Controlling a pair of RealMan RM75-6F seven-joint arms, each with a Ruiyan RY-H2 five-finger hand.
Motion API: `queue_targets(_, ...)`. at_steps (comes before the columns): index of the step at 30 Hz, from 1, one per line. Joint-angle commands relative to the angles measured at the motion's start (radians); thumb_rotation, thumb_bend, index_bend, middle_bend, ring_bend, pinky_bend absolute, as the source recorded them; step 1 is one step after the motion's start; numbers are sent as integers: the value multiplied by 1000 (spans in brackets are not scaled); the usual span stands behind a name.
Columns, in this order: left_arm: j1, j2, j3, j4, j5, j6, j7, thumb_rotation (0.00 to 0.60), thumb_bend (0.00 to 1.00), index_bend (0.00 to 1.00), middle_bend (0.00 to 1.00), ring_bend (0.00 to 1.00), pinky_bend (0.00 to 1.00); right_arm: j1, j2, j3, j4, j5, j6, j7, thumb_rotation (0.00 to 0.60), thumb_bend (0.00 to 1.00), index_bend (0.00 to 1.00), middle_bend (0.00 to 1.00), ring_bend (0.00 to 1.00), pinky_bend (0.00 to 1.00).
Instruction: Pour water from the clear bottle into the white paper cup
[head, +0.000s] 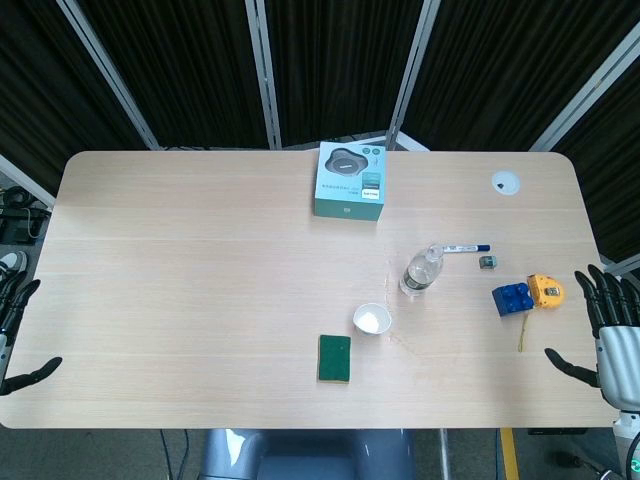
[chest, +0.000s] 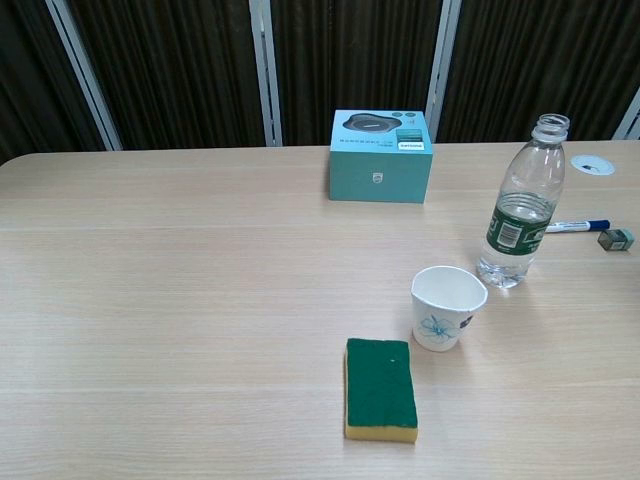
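The clear bottle (head: 421, 271) (chest: 521, 205) stands upright and uncapped right of the table's middle, with a green label. Just in front and to its left stands the white paper cup (head: 371, 319) (chest: 447, 307), upright, a blue drawing on its side. My left hand (head: 14, 325) hangs off the table's left edge with fingers spread, holding nothing. At the right edge my right hand (head: 606, 325) is also spread and holds nothing, well to the right of the bottle. Neither hand shows in the chest view.
A green and yellow sponge (head: 334, 358) (chest: 380, 388) lies near the front edge. A teal box (head: 351, 180) (chest: 381, 155) sits at the back. A marker (head: 465, 247), a small grey item (head: 487, 262), a blue block (head: 512, 299) and an orange tape measure (head: 545, 291) lie right of the bottle.
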Motion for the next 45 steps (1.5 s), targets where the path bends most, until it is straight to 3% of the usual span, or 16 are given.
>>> queue_targets(1,-1,-2,-1,1,-4,-4,4,600,0,0,0,0,0,2,-1,1,1,2,-3,-3,600,0,0,0,0,0)
queue_targets(9,-2,-3,-4,0,-11,-5,2,600,0,0,0,0,0,11,-10,0,7,12,-24,-13,600,0,0,0,0,0)
queue_targets(13,-6,-6,0,-5,-9,-18,10,600,0,0,0,0,0,57,-29,9,40,40,-104,4,600,0,0,0,0,0)
queue_targets(17,-12,-12,-10,-4,-22,-23,15,600,0,0,0,0,0,150,-46,22,110,72,-285,229,600,0,0,0,0,0)
queue_targets(21,-18,-18,-15,-5,-34,-33,30,600,0,0,0,0,0,266,-100,24,275,50,-476,516,600,0,0,0,0,0)
queue_targets(29,-23,-34,-27,-8,-77,-47,71,600,0,0,0,0,0,426,-267,15,597,-12,-653,906,600,0,0,0,0,0)
queue_targets(40,-49,-73,-43,2,-153,-104,151,600,0,0,0,0,0,576,-449,-31,876,-82,-759,1214,600,0,0,0,0,0)
queue_targets(45,-54,-78,-47,1,-171,-114,163,600,0,0,0,0,0,616,-496,-54,925,-99,-774,1259,600,0,0,0,0,0)
